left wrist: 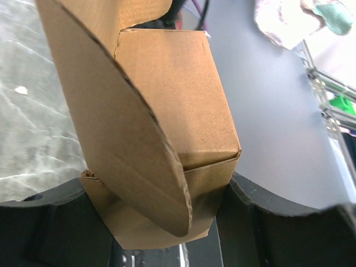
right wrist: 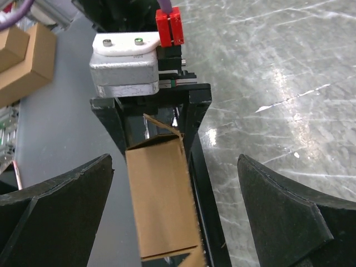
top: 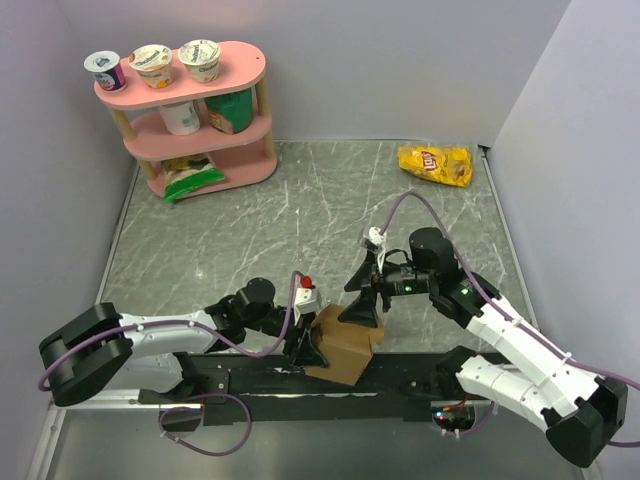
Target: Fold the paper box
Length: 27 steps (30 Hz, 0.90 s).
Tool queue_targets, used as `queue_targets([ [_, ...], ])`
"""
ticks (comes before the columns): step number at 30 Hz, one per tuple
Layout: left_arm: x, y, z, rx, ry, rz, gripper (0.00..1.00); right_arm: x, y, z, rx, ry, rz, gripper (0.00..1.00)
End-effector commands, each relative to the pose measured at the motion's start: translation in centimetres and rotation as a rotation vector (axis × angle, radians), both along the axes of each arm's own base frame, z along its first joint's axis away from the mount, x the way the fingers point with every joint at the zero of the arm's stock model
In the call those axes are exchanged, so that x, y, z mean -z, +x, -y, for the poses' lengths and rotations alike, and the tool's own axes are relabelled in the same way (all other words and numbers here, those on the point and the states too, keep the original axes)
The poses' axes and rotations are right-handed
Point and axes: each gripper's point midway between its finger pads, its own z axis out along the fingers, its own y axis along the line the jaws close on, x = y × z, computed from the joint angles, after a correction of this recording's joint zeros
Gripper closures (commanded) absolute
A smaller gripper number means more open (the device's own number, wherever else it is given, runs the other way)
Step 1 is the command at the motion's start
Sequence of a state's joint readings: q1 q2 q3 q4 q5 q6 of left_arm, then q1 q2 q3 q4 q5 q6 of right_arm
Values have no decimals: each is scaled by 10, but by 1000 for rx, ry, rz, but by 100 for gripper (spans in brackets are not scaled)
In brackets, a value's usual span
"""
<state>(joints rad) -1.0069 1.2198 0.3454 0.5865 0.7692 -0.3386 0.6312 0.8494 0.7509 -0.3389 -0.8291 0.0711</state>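
Note:
The paper box [top: 350,350] is plain brown cardboard, partly folded into a small block, at the table's near edge. My left gripper [top: 308,345] is shut on it. In the left wrist view the box [left wrist: 178,100] sits between both fingers [left wrist: 267,222], and a rounded flap [left wrist: 128,150] sticks out unfolded. My right gripper [top: 365,303] hovers just beyond the box, open. In the right wrist view the box [right wrist: 161,206] lies between its wide-spread fingers [right wrist: 289,217] without touching either.
A pink three-tier shelf [top: 190,110] with yogurt cups and a green bag stands at the back left. A yellow chip bag [top: 435,163] lies at the back right. Grey walls close in both sides. A black rail [top: 420,380] runs along the near edge.

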Motion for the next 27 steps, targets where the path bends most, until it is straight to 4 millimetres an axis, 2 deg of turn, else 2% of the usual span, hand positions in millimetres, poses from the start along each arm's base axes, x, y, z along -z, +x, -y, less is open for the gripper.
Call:
queue_targets([
  [1, -29, -13, 2, 96, -50, -9, 69, -6, -2, -7, -73, 51, 79, 0],
  [6, -44, -21, 2, 135, -77, -40, 69, -7, -4, -22, -142, 70, 140, 5],
  [11, -43, -25, 2, 163, -58, -57, 68, -12, -10, -41, -186, 128, 217, 8],
  [12, -44, -26, 2, 171, -60, -61, 68, -11, -14, -45, -207, 132, 217, 11],
  [13, -44, -28, 1, 184, -61, -69, 68, -11, -19, -48, -229, 136, 212, 22],
  [15, -47, -30, 1, 197, -68, -76, 68, -12, -22, -53, -257, 152, 218, 31],
  [16, -48, -33, 0, 210, -69, -82, 69, -12, -24, -55, -269, 156, 216, 38],
  [21, -59, -40, -6, 234, -105, -89, 69, -14, -40, -54, -345, 197, 170, 57],
  [22, -61, -40, -7, 234, -107, -89, 69, -12, -42, -53, -353, 190, 156, 65],
  [27, -65, -40, -9, 226, -109, -82, 69, -7, -51, -54, -407, 160, 116, 66],
])
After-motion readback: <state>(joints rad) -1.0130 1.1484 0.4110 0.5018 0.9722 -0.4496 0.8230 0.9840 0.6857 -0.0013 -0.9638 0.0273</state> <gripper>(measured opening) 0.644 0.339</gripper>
